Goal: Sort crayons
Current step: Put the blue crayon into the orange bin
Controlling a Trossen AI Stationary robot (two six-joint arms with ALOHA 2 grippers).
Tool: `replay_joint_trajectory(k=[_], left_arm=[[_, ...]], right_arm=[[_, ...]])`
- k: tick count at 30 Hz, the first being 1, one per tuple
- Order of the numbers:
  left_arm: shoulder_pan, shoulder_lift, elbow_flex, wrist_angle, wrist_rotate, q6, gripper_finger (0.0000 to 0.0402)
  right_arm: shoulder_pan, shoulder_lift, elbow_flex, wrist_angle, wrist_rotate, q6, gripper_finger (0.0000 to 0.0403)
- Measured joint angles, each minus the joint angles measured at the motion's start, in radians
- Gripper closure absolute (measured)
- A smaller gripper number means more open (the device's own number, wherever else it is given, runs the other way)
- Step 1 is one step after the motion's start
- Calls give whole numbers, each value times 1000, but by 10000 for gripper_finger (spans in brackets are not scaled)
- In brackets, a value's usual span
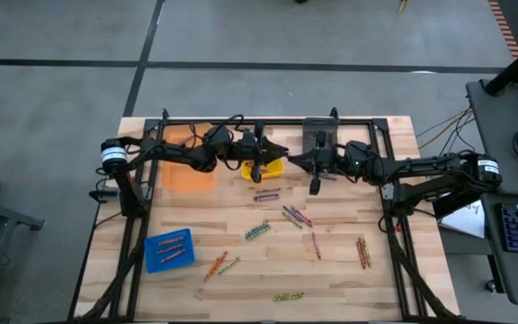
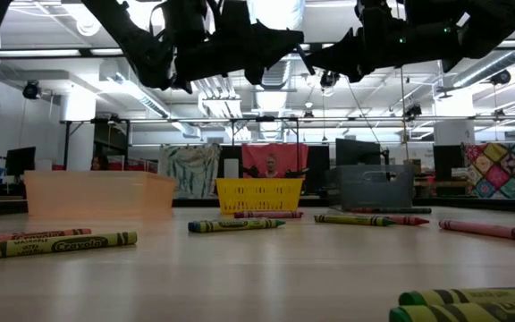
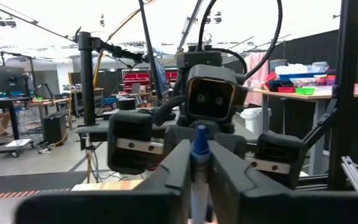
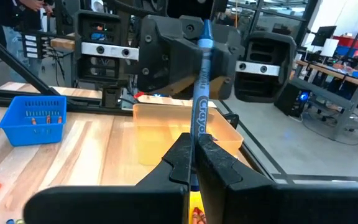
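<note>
From above, the two arms meet at the back of the table (image 1: 331, 279). The left gripper (image 1: 257, 169) is over the yellow bin (image 1: 272, 169) and the right gripper (image 1: 316, 175) just beside it, in front of the grey bin (image 1: 317, 137). What they hold is too small for you to make out here. The orange bin (image 1: 190, 175) sits under the left arm, and the blue bin (image 1: 169, 249) is near the front left with a few sticks in it. The loose crayons (image 1: 295, 216) lie scattered over the middle and front of the boards.

At table height you see the yellow, orange and grey bins in a row at the back, crayons lying flat in front of them, and both arms dark overhead.

In the left wrist view, the left fingers are pressed together on a blue crayon (image 3: 200, 140), its tip poking out between them (the other arm faces you, close by).

In the right wrist view, the right fingers are clamped tight on the lower end of a blue crayon. It stands up in front of the left gripper. Both wrist views show the same stick.
</note>
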Motion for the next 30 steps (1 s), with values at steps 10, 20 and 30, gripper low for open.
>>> replay_joint_trajectory(k=[10, 20, 30], left_arm=[[0, -13, 0, -29, 0, -3, 397], [3, -161, -2, -374, -52, 100, 400], [11, -435, -2, -1054, -555, 380, 400]], right_arm=[[0, 0, 0, 2, 5, 40, 366], [0, 0, 0, 2, 123, 59, 292], [-1, 0, 0, -14, 171, 70, 269]])
